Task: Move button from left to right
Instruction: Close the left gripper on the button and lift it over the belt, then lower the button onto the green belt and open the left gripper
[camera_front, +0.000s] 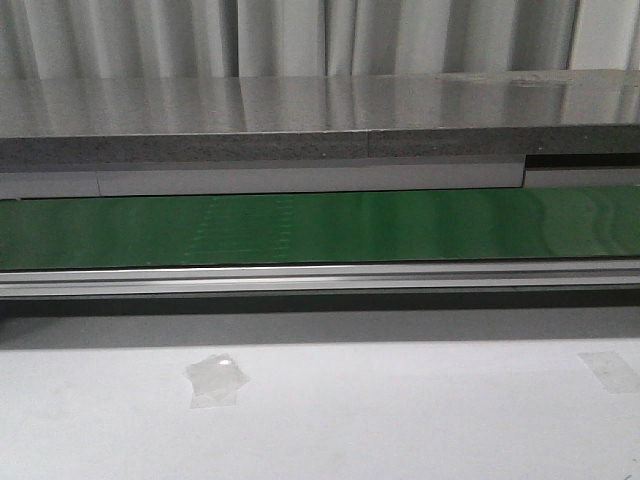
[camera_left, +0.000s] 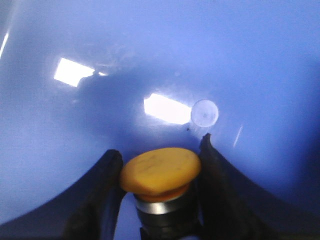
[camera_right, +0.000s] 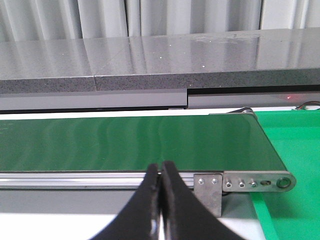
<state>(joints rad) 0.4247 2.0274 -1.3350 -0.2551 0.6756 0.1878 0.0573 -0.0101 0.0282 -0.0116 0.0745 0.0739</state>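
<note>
Orange-yellow and domed, the button (camera_left: 161, 172) sits low in the middle of my left wrist view, its cap between the two dark fingers (camera_left: 102, 200) of my left end effector (camera_left: 160, 175), with a metal collar and black body just under the cap. My fingers flank the cap on both sides and look to be touching it, so I judge I am pinching it, though I cannot be sure how firm the contact is. Behind it is a glossy blue surface (camera_left: 250, 60) with bright reflections; I cannot tell if the button rests on it or hangs above it. For this step I would keep the pinch steady and level, since the rounded cap could slip from smooth fingers, and lift straight before travelling right. My right end effector (camera_right: 161, 200) is pressed together with nothing in it, low centre of its view, pointed across the green conveyor belt (camera_right: 125, 142). Neither arm appears in the front view, which shows only the belt and the pale bench (camera_front: 400, 420).
</note>
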